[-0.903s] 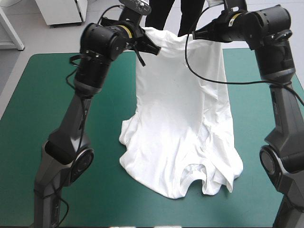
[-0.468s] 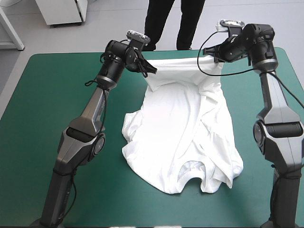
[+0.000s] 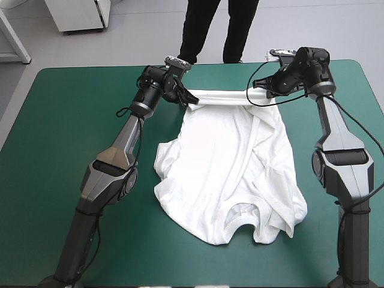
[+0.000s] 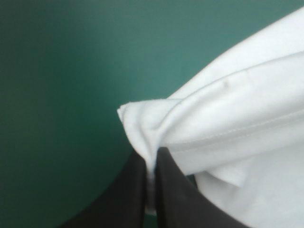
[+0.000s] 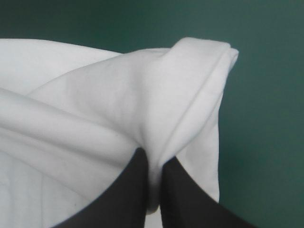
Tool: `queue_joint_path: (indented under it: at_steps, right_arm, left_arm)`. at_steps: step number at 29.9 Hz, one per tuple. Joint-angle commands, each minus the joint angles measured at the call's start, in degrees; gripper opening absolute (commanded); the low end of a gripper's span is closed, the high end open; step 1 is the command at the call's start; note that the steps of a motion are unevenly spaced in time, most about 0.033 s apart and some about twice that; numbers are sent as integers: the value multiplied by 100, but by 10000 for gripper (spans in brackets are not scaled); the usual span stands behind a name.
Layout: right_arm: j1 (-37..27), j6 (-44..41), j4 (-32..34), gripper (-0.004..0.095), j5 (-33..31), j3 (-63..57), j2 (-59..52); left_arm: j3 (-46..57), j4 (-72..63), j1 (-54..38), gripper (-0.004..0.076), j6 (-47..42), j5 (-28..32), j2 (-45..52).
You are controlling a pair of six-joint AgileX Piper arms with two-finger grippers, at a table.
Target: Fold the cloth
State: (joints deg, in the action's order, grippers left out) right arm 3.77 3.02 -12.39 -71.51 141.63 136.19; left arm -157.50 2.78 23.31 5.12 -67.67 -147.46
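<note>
Down they came! Both arms had dropped from their high lift. The T-shirt (image 3: pixel 231 174), which earlier hung as a tall curtain between them, was now nearly all laid on the teal-green cover (image 3: pixel 60 132).

The left gripper (image 3: pixel 187 102) and right gripper (image 3: pixel 259 95) sat low near the table's far edge, well apart, with the hem (image 3: pixel 222 96) drawn into a taut band between them. In the left wrist view the black fingers (image 4: pixel 128 199) were pinched almost closed on a bunched corner of white fabric. It was the same on the right, where the fingers (image 5: pixel 128 194) were clamped with a fold of cloth squeezed up between them. Both corners were held and nothing had dropped.

The shirt lay in the middle of the table, with the collar (image 3: pixel 243 213) toward the near edge and the hem at the far side. The body was wider and flatter than just before, but not clean. A long ridge ran down the half nearer the right arm, and the side nearer the left arm was bunched.

My read: this was the lay-out stroke, nearly finished. The hem looked just off the cover, so a little more lowering and a release seemed due before real folding could start. Those wrinkles could carry into the fold if left in.
</note>
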Motion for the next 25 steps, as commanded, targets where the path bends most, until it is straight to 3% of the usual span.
queue_joint_path:
  at_steps: [1,5,8,14,19,22,25]
  right_arm:
    - [-110,150,-149,233,-1,149,-413]
    - [-110,31,-268,530,-1,153,-470]
    - [-110,31,-330,557,-1,174,-560]
    - [-110,41,-332,488,-13,174,-917]
    - [-110,41,-345,486,-23,67,-1383]
    - [-113,41,-334,486,-23,-323,-1819]
    - [-113,41,-334,486,-23,-1039,-2373]
  left_arm:
    - [-159,-83,-13,86,57,147,451]
    - [-184,-177,-13,302,165,-454,562]
    - [-184,-97,-13,418,152,-608,703]
    - [-219,-152,-13,410,128,-617,1192]
    - [-86,-199,-1,396,127,-630,1814]
    - [517,-211,-1,386,127,-630,2397]
    - [1789,-223,-1,386,162,-630,3234]
